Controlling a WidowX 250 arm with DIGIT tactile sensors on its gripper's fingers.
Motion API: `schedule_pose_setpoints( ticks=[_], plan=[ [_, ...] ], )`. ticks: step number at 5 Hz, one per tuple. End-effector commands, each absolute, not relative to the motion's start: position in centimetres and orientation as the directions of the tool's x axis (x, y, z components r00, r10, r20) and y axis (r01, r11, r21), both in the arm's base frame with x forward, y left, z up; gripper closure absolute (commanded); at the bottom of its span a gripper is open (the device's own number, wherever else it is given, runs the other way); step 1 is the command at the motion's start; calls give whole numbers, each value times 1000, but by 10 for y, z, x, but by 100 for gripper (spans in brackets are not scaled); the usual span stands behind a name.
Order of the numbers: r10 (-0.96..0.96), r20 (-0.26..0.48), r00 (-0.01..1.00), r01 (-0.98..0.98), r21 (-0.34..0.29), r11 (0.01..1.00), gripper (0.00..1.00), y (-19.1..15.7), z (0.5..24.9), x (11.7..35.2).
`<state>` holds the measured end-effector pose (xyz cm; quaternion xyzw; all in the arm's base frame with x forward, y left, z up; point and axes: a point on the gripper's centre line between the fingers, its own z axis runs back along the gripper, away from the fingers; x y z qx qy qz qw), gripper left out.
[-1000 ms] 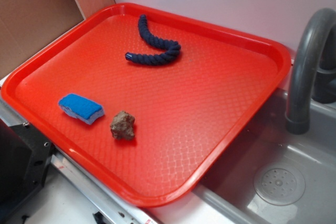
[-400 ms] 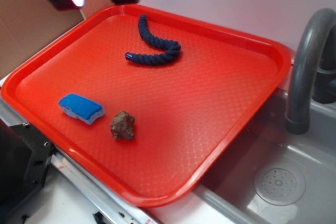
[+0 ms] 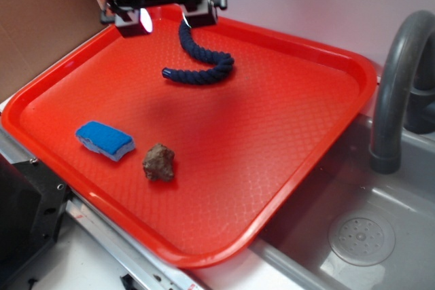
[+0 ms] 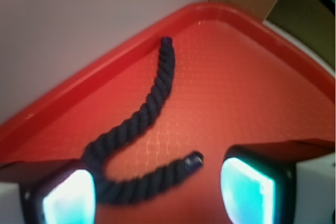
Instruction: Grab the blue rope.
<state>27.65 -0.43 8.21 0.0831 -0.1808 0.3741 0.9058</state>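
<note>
At the far left corner of the red plastic tray (image 3: 285,168), the black gripper (image 3: 166,18) hangs with fingers spread wide, above the far end of the hook-shaped dark navy twisted rope (image 3: 204,66), not touching it.

A bright orange-red tray (image 3: 285,168) is seen, its floor embossed with a fine diamond grid. The blue rope (image 3: 201,66) is coloured dark navy, with a twisted spiral pattern along its length. The sponge (image 3: 104,139) is shown in 2 tones: vivid blue on top, paler blue at the side. A mottled brown stone (image 3: 159,162) is noted. The faucet (image 3: 395,93) and sink (image 3: 360,236) are rendered in plain grey.
</note>
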Motion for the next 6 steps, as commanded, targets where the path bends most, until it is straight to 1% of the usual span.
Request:
schedule_pose_setpoints(
  ticks=[1,3,4,5,6],
  plan=[
    [686,426,590,-740,-56,671,0,31,70,307],
    [701,391,597,-730,-99,676,0,33,55,323],
    [711,361,603,-730,-108,674,0,34,47,328],
    [734,321,599,-756,-77,651,0,38,36,327],
    [744,300,597,-770,-46,636,23,40,28,325]
  ],
)
